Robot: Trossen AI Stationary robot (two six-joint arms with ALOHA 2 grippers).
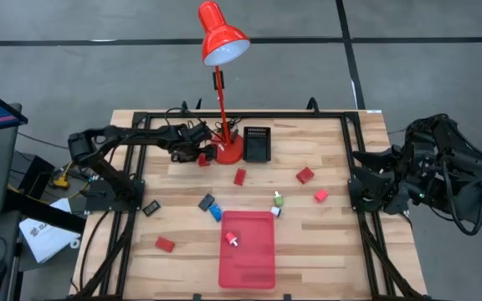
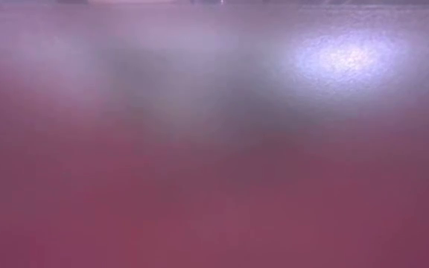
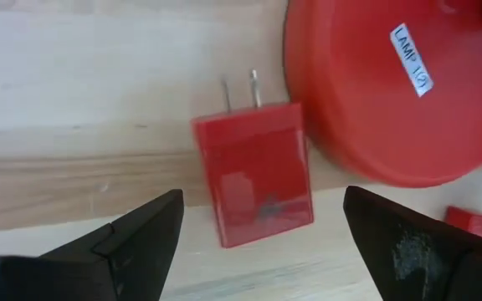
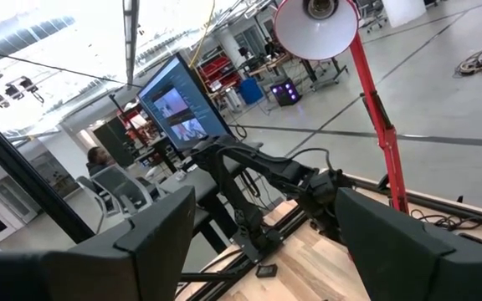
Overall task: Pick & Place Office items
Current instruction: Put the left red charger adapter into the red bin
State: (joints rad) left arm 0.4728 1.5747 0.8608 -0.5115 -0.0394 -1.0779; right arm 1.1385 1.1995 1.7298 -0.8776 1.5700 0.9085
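A red block with two metal prongs [image 3: 253, 171] lies flat on the table beside the red lamp's round base [image 3: 392, 84]; it also shows in the high view [image 1: 203, 159]. My left gripper [image 3: 262, 251] is open just above it, one finger on either side, touching nothing; it shows left of centre in the high view [image 1: 192, 153]. Other small pieces lie on the table: red blocks [image 1: 240, 176] [image 1: 305, 175] [image 1: 320, 196] [image 1: 165, 244], a blue one [image 1: 215, 212], black ones [image 1: 206, 201] [image 1: 151, 209], a white-green one [image 1: 279, 199]. My right gripper [image 4: 266, 242] is open and empty at the table's right edge [image 1: 375, 180].
A flat red tray [image 1: 258, 267] lies at the near middle with a red-and-white piece [image 1: 231, 239] on it. The tall red desk lamp [image 1: 223, 38] stands on its base [image 1: 230, 152] at the far middle, a black mesh holder [image 1: 257, 144] beside it.
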